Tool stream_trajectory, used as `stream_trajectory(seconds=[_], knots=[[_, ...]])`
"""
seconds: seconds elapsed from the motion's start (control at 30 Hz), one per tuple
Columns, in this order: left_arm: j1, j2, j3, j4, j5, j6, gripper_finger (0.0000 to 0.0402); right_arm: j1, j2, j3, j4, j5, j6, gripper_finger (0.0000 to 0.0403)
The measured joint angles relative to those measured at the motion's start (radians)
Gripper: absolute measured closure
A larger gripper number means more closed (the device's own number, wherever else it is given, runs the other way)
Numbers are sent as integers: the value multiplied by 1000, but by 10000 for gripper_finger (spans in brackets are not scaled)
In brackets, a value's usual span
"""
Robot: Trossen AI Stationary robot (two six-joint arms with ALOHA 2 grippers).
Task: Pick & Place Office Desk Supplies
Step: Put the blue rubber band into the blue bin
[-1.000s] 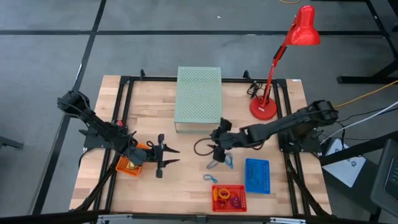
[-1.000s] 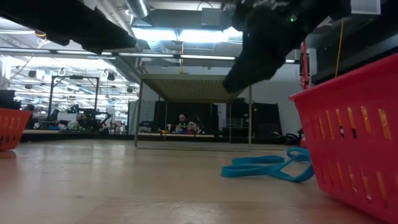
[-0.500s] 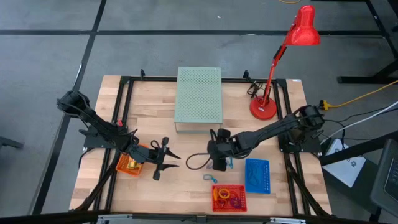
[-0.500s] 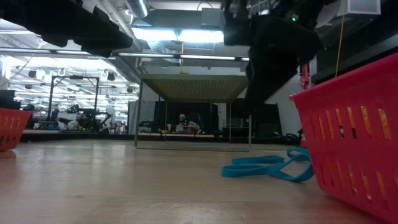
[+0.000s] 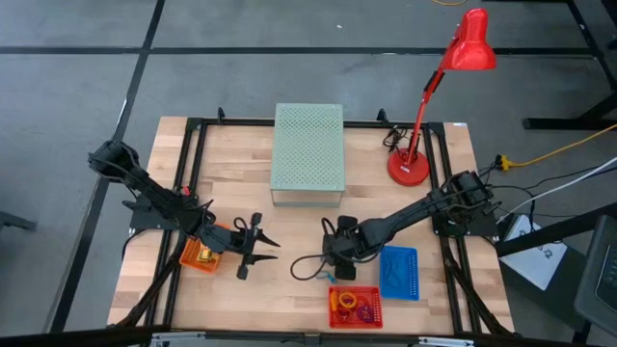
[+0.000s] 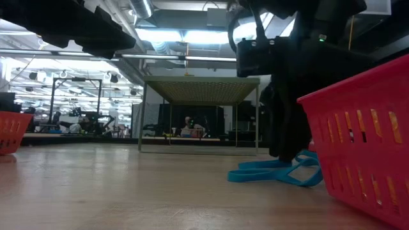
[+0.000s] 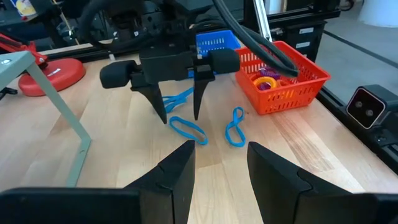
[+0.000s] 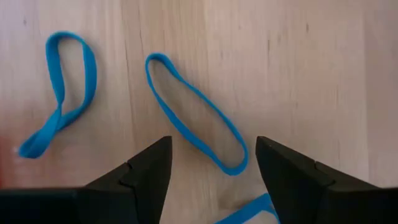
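Right arm poised over loose blue bands, ready to pick.

Table [image 5: 241, 145] first: right gripper [image 7: 180, 115], jaws spread wide, straddles a flat blue rubber band [image 8: 196, 113] just beside the red basket [image 7: 283, 78], seemingly its destination. Left gripper [image 5: 253, 247] waits partly open, empty, near the orange bin [image 5: 200, 257].

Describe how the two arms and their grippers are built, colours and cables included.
Both arms are dark, near-black jointed links. The right gripper has a wide black crossbar body carrying two long fingers that taper to points, with black cables looping off the wrist. The left gripper has the same pointed black fingers, flat and wedge-shaped up close. No markings or labels are visible on either.
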Motion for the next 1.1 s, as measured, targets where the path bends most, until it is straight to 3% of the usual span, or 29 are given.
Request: stream_trajectory(seconds=[0.23,0.43,0.6,0.77,0.97,1.1], knots=[[0,0,0,0,5,-9,259,-1,0,0,20,32,1,178],[0,0,0,-1,9,-12,259,-8,0,0,19,22,-3,261],[0,0,0,-2,31,-24,259,-11,0,0,18,-98,10,297],[0,0,0,-11,32,-26,258,-10,0,0,18,-130,27,249],[0,0,0,-23,32,-26,258,-9,0,0,20,-89,0,167],[0,0,0,-23,32,-27,258,-9,0,0,20,-80,-4,152]])
